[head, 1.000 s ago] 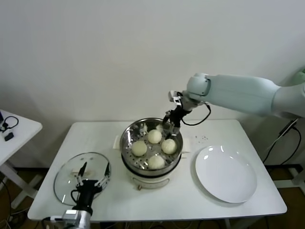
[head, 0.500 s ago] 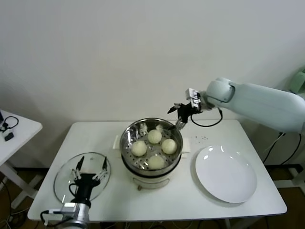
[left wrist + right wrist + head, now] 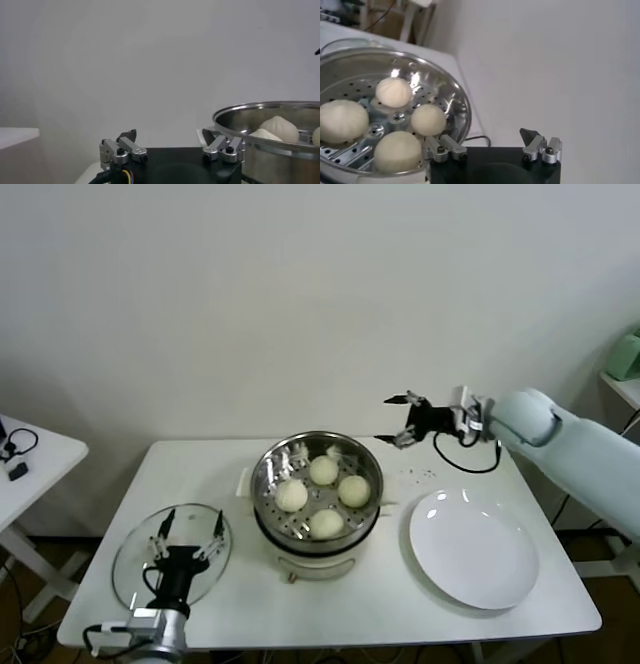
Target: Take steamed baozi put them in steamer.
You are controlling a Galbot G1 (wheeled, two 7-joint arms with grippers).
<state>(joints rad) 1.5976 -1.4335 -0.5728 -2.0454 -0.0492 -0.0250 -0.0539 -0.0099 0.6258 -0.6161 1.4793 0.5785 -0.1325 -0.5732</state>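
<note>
**Four Baozi Seated in Steamer; Both Hands Empty**

The steamer [image 3: 316, 484] stands near the centre of the white surface [image 3: 500, 619]. Its polished steel rim encloses a perforated floor, and the pot sits on a white base. All four steamed baozi [image 3: 323, 470] rest on that perforated floor, grouped close together in a rough diamond: one toward the wall, one toward the robot, and one on each side. None lies outside the pot. The right wrist view confirms the four buns lying on the hole-dotted floor, each domed and smooth.

The right hand [image 3: 400, 419] hangs in the air beyond the steamer's rim, on the robot's right side of the pot and above the rear part of the surface. Its fingers are spread wide apart and hold nothing. It touches neither the steamer nor any bun.

The left hand [image 3: 187, 532] is raised at the near left of the surface, positioned over the round glass lid [image 3: 135, 564] that lies flat there. Its fingers are parted and grip nothing.

A flat white plate [image 3: 473, 550] lies on the surface to the robot's right of the steamer, just beside it, with nothing on it.
</note>
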